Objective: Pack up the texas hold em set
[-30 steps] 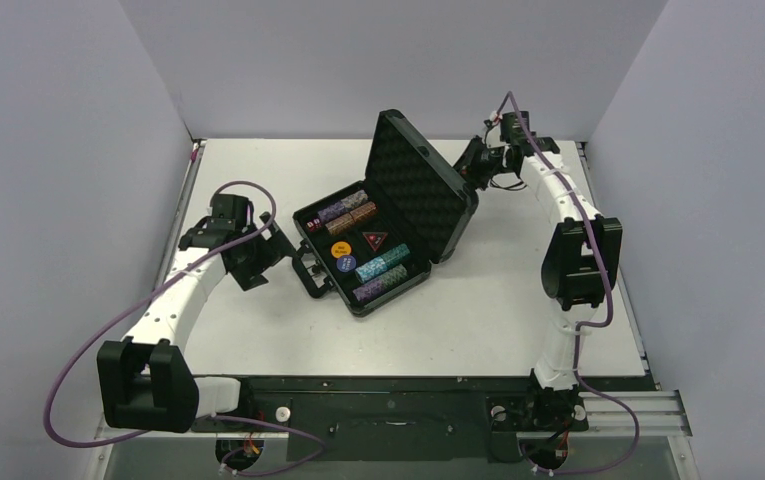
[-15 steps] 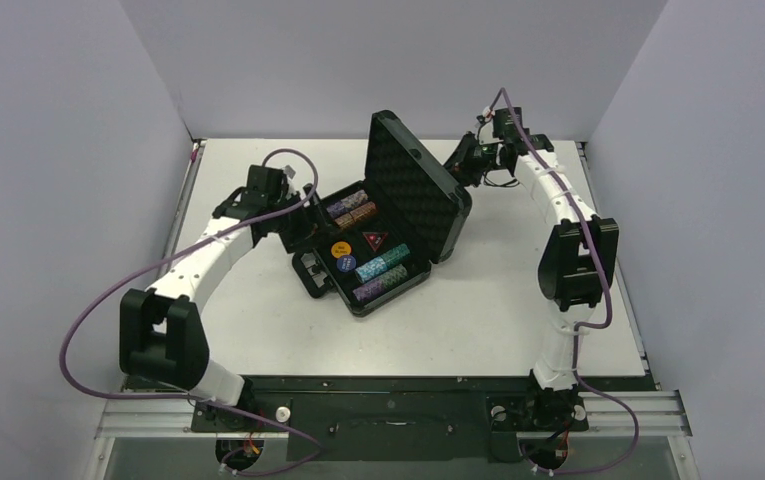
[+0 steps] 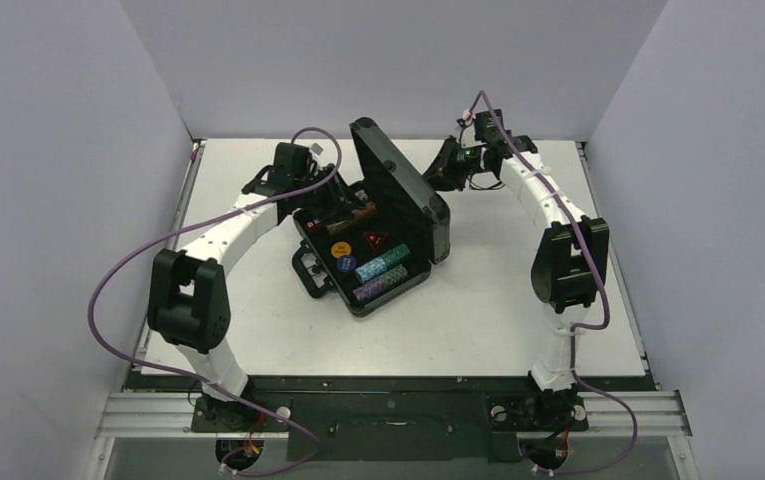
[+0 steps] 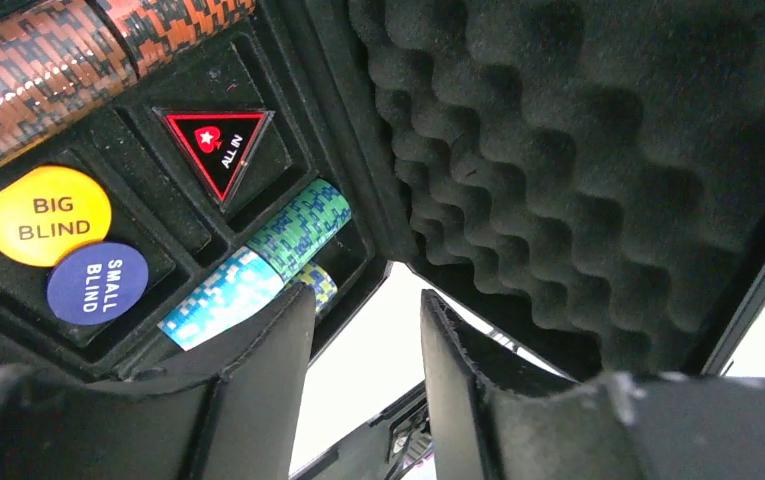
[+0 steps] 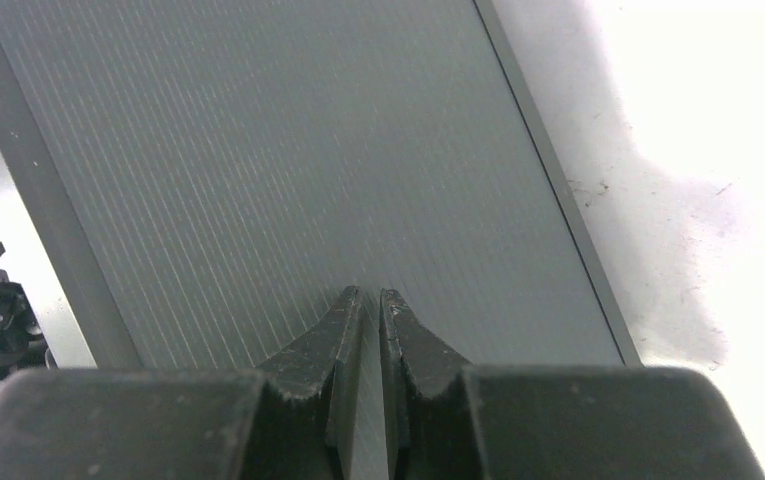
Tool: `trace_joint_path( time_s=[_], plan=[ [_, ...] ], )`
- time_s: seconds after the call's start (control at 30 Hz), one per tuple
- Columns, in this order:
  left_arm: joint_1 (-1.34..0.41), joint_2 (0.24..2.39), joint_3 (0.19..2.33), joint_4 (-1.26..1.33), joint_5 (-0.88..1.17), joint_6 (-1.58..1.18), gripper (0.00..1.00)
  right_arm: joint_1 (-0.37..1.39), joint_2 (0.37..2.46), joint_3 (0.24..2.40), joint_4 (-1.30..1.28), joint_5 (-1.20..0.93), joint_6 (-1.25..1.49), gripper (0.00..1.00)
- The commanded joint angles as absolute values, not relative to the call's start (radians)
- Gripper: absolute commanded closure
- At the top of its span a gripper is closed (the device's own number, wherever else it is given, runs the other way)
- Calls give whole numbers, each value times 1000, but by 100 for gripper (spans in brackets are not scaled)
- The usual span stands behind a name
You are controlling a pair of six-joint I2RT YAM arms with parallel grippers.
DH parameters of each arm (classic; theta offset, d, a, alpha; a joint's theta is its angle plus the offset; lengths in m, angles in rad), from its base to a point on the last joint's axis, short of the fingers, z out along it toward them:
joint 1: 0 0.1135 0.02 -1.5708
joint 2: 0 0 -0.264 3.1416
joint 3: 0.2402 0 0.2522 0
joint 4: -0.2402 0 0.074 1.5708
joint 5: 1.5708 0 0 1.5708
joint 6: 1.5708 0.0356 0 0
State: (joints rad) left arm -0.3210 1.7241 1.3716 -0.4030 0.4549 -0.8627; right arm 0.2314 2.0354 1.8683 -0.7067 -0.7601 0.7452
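The black briefcase (image 3: 362, 306) sits open near the middle of the tabletop (image 3: 478, 300), its handle (image 3: 310, 272) towards the left arm. Its foam-lined lid (image 4: 578, 150) stands steeply and leans over the tray. In the tray's slots lie a brown chip stack (image 4: 78, 50), a teal chip stack (image 4: 258, 265) and a purple chip stack (image 3: 378, 283). The black-red triangle (image 4: 216, 145) marked ALL IN lies in its own recess. The yellow disc (image 4: 46, 215) and the blue disc (image 4: 96, 282) share another, with the blue one overlapping the yellow.

The left pincer (image 4: 366, 300) reaches into the case under the lid, its fingers apart with nothing between them. The right pincer (image 5: 363, 295) is behind the lid with its fingers together, their tips at the ribbed outer face.
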Motion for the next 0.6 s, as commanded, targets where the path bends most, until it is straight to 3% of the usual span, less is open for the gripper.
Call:
trace_joint_path(
  time_s=[0.0, 0.2, 0.57],
  plan=[
    [-324, 1747, 1433, -322, 506, -915, 65, 255, 1974, 1880, -702, -774, 743, 91],
    [-325, 1710, 1409, -251, 516, -997, 85, 281, 1985, 1879, -701, -772, 739, 91],
    [-327, 1653, 1384, -215, 508, -1042, 86, 317, 2016, 1895, -723, -778, 721, 91]
  ],
)
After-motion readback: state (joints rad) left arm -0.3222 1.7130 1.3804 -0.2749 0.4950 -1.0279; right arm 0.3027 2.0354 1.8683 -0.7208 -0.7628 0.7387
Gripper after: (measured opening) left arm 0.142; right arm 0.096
